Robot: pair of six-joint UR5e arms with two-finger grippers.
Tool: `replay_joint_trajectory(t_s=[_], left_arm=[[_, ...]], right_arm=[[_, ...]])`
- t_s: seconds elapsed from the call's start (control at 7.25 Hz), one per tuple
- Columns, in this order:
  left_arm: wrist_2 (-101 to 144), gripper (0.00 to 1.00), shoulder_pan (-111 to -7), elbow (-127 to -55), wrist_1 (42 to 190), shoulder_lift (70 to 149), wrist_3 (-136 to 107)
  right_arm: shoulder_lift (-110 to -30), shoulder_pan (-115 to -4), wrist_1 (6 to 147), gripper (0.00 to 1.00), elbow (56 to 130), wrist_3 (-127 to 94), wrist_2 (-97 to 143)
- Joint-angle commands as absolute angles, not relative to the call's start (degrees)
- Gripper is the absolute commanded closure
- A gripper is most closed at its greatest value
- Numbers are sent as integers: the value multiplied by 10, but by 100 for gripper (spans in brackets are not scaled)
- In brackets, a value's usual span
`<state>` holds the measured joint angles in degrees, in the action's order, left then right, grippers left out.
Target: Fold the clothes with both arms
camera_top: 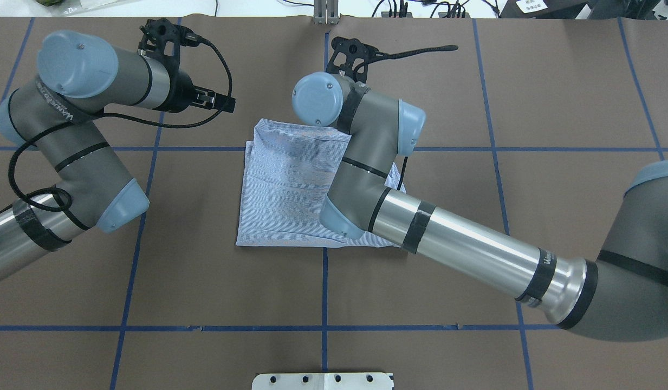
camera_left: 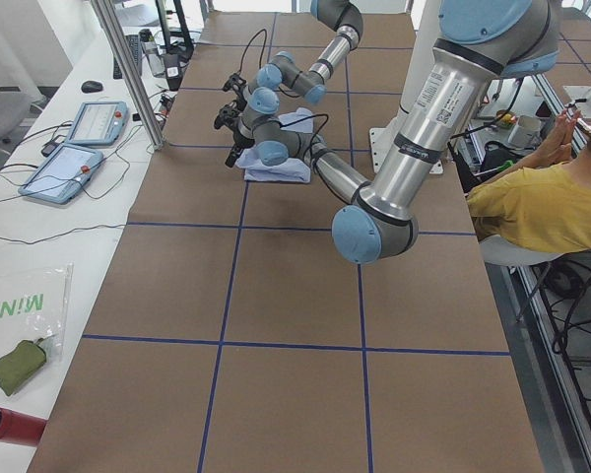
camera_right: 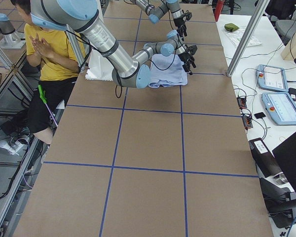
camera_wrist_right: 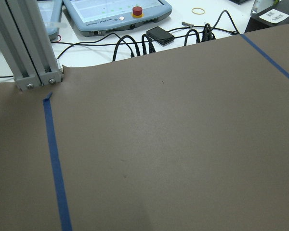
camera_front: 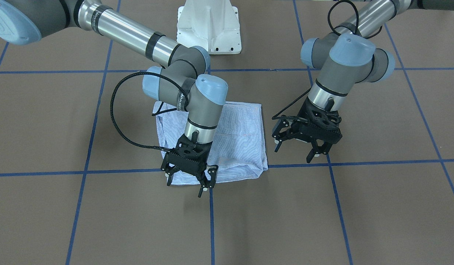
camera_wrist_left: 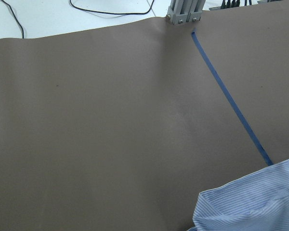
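The light blue striped shirt (camera_front: 241,140) lies folded into a rough rectangle in the middle of the brown table; it also shows in the overhead view (camera_top: 290,184). My right gripper (camera_front: 186,186) is open and empty, and hovers just past the shirt's edge far from my base. My left gripper (camera_front: 294,154) is open and empty, above bare table beside the shirt and clear of it. The left wrist view shows only one corner of the shirt (camera_wrist_left: 253,207). The right wrist view shows table but no shirt. Buttons, collar and pocket are hidden.
The white pedestal base (camera_front: 208,25) stands at the table's robot side. Blue tape lines (camera_front: 212,221) grid the brown table. An aluminium post (camera_wrist_right: 24,48), cables and a teach pendant (camera_wrist_right: 115,12) sit past the far edge. A person in yellow (camera_right: 49,49) sits beside the table.
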<state>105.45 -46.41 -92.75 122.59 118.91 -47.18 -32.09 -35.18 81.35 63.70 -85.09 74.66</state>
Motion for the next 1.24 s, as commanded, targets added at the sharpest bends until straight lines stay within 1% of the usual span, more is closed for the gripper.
replay_joint_trajectory(t_s=[0.0,0.14,0.28,0.41,0.55,0.69,0.83,0.97,1.1], left_arm=[[1084,0,-467,-980,1223,1146,-464],[1102,0,-481,-1010,1223,1110,-433],[1108,0,-488,-1055,1205,1066,-384],[1108,0,-503,-1104,1148,1040,-324],[1109,0,-531,-1154,1077,1024,-263],[1121,0,-569,-1181,1034,1003,-196],[1167,0,-628,-1181,1028,978,-113],[1222,0,-695,-1176,1027,949,-46],[1263,0,-751,-1174,1027,913,-31]], right_arm=[[-336,-403,848,0,699,-783,876],[-369,-427,898,0,773,-724,915],[-423,-463,960,0,866,-653,962],[-499,-508,1008,0,968,-549,1009],[-576,-565,1035,0,1044,-439,1057],[-641,-618,1048,0,1084,-321,1091],[-705,-669,1047,0,1109,-236,1115],[-787,-725,1039,0,1127,-156,1154],[-847,-785,1036,0,1130,-66,1195]])
